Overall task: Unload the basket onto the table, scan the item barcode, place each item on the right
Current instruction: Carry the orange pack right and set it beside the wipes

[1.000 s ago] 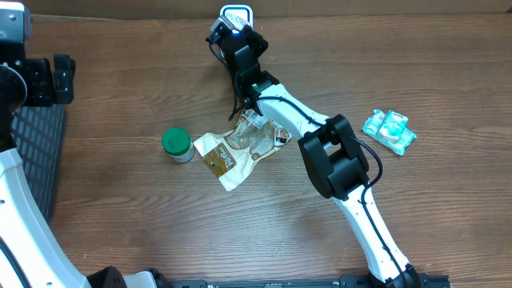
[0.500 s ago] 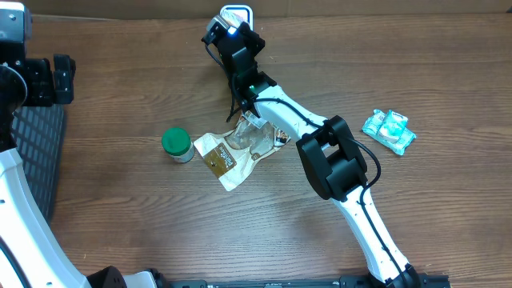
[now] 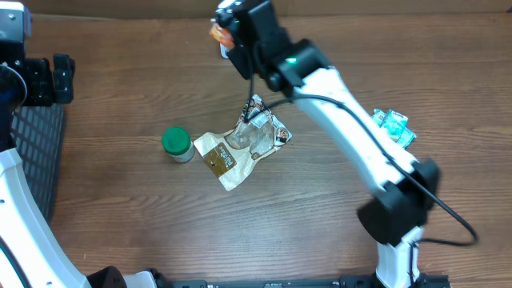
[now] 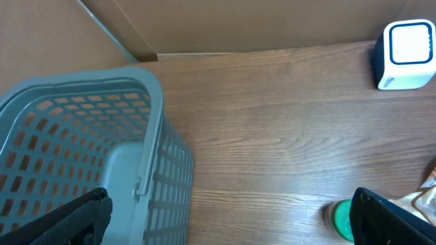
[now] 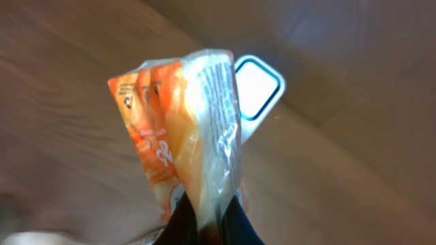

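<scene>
Looking through the right wrist camera, I see the right gripper (image 5: 208,216) clenched on the lower end of an orange packet (image 5: 178,129), which stands up from the dark fingers, creased and partly clear along one edge. Behind the packet sits the white scanner (image 5: 257,88) with its blue rim, on the wooden table (image 5: 61,88); the packet overlaps its near edge in this view. From overhead, the right arm (image 3: 344,104) reaches to the far edge of the table, the packet showing as an orange patch at its tip. The left gripper (image 4: 230,207) hangs spread wide, grasping nothing, beside a grey basket (image 4: 82,136). A green-lidded jar (image 3: 177,144), a crumpled pouch (image 3: 240,148) and a teal packet (image 3: 400,128) lie on the table
</scene>
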You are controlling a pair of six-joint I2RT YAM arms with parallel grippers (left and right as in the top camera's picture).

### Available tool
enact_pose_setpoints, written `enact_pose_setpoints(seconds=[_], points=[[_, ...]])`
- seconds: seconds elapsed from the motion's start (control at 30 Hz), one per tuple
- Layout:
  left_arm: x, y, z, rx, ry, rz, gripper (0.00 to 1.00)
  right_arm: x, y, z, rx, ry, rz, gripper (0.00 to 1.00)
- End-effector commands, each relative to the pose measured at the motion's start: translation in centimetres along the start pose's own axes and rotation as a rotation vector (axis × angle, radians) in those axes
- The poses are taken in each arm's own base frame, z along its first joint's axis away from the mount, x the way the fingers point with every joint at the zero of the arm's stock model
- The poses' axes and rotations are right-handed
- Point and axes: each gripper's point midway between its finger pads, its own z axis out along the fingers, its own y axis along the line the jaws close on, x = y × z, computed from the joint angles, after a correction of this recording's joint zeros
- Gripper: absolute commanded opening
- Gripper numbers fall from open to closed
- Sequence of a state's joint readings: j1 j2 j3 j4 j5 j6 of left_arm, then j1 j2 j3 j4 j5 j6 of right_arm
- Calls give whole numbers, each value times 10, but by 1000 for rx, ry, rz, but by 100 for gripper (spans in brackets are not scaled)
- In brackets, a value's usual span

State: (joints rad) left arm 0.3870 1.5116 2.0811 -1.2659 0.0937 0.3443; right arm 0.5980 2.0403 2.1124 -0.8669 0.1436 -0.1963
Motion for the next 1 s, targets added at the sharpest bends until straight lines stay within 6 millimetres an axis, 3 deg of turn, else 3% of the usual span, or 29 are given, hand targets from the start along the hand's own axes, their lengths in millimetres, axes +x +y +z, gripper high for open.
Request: enact_pose_setpoints(seconds=[0.0,0.07,0.1,0.17,0.23,0.27,0.37,0.5,0.67,0.73,0.77,0.8,0.87,0.97], points=[[-1,2,-1,-2,-4,12,100,14,-10,-60,-87,70,329,4],[-1,2,-1,-2,-4,12,100,47,-28,-81,-45,194,458,4],[-1,2,-1,-2,-4,12,99,77,-46,-91,3,300,559,4],[-1,2,-1,-2,-4,12,100,107,-65,-98,54,403,647,4],[-1,2,-1,-2,-4,12,99,136,-84,-101,104,492,727,4],[-1,2,-1,-2,-4,12,99,161,-100,-101,144,557,794,4],[-1,2,-1,-2,-4,12,99,203,-121,-94,182,647,882,4],[-1,2,-1,-2,-4,12,100,266,-132,-71,178,745,1001,4],[-1,2,-1,-2,-4,12,99,340,-120,-55,190,865,1067,7],[-1,2,-1,-2,-4,12,99,355,-115,-54,191,894,1076,14],[-1,2,-1,-2,-4,12,99,366,-112,-54,193,913,1084,28],[-1,2,-1,-2,-4,12,100,370,-111,-54,194,921,1087,34],[-1,2,-1,-2,-4,12,100,372,-112,-55,198,925,1092,43],[-1,2,-1,-2,-4,12,100,372,-112,-55,199,924,1094,46]])
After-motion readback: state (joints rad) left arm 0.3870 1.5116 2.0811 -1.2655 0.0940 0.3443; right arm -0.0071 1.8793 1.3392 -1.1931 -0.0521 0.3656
